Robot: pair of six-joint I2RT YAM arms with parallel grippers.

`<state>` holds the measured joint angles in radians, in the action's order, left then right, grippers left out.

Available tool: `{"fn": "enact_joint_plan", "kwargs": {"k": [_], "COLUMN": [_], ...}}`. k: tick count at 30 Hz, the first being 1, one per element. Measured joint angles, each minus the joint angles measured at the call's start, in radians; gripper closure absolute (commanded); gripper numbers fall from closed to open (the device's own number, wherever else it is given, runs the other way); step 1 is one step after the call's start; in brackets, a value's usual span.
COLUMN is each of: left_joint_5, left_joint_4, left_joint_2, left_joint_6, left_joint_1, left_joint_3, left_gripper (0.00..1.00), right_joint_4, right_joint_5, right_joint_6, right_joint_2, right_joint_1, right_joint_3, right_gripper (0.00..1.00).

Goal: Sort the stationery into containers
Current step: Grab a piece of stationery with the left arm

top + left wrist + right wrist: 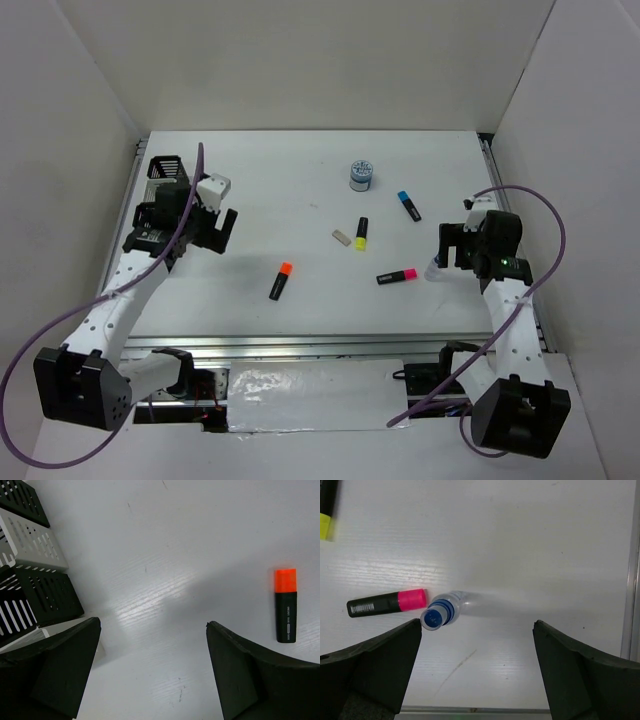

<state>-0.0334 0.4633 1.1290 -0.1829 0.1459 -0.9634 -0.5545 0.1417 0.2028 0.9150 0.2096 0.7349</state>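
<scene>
Stationery lay loose on the table [300, 160]; both grippers stood spread and empty.
The left gripper [153, 625] held its fingers wide apart over bare table, just beside the row of black and white cups [45, 592] at the far left. The orange highlighter [285, 605] lay apart from it on the open surface. The right gripper [476, 624], likewise spread, hung near the pink highlighter [387, 602], whose cap lay just beside a small blue-capped bottle [441, 614]. The yellow highlighter [361, 233], eraser [342, 237], blue highlighter [408, 206] and pot [361, 175] lay mid-table, all outside the cups.
</scene>
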Motion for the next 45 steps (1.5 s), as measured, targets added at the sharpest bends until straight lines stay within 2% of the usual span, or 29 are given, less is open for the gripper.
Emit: {"fn": "enact_joint_plan", "kwargs": {"k": [2,10,18,22,26,31,36,39,45], "left_joint_5": [-0.004,-0.060,-0.132,-0.174,-0.224,-0.280,-0.311,-0.328,-0.330], "left_joint_4": [0.002,-0.008,-0.066,-0.090,-0.129,-0.183,-0.216,-0.253,-0.349], "left_joint_2": [0.001,-0.029,0.024,0.198,0.435,0.725,0.998,1.113,1.239], "left_joint_6": [0.003,0.003,0.021,0.043,0.069,0.101,0.142,0.192,0.278], "left_joint_1": [0.001,0.001,0.019,0.069,0.130,0.208,0.274,0.299,0.326], "left_joint_3": [0.000,0.000,-0.035,-0.217,-0.507,-0.833,-1.071,-1.123,-1.130], "left_gripper": [0.01,0.01,0.01,0.07,0.12,0.11,0.09,0.07,0.04], "right_joint_4": [-0.006,-0.035,-0.033,-0.031,-0.031,-0.035,-0.045,-0.052,-0.071], "right_joint_5": [0.014,0.131,0.161,0.159,0.156,0.151,0.160,0.168,0.178], "right_joint_6": [0.001,0.016,0.008,-0.010,-0.032,-0.051,-0.058,-0.060,-0.059], "right_joint_2": [0.017,0.065,0.255,0.331,0.366,0.368,0.367,0.367,0.369], "right_joint_1": [0.011,0.032,-0.058,-0.066,-0.066,-0.060,-0.031,-0.014,-0.002], "right_joint_3": [0.006,0.087,0.270,0.330,0.363,0.364,0.364,0.365,0.369], "right_gripper": [0.06,0.08,0.09,0.08,0.08,0.07,0.07,0.07,0.07]}}
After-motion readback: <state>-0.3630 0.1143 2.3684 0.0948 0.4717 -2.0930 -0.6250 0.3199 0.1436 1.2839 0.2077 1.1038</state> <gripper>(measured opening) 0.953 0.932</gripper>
